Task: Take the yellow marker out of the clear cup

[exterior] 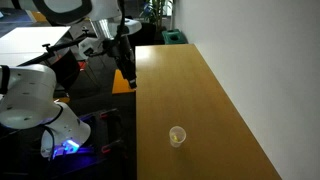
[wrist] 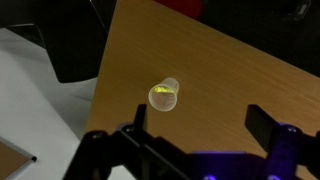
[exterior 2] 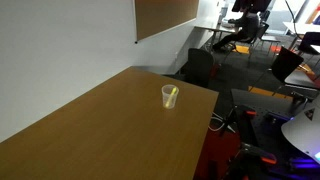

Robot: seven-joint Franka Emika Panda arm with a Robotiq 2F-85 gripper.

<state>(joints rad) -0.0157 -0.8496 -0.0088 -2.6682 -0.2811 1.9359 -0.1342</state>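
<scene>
Approach: gripper (wrist: 200,120) high above clear cup (wrist: 173,84), fingers apart.
Centre over yellow marker (wrist: 162,98), descend straight, pinch w/o tipping cup.

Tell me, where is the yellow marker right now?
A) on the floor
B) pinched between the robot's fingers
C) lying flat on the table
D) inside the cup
D: in the wrist view the marker shows yellow inside the cup, which stands on the table, while the fingers are apart and empty.
</scene>
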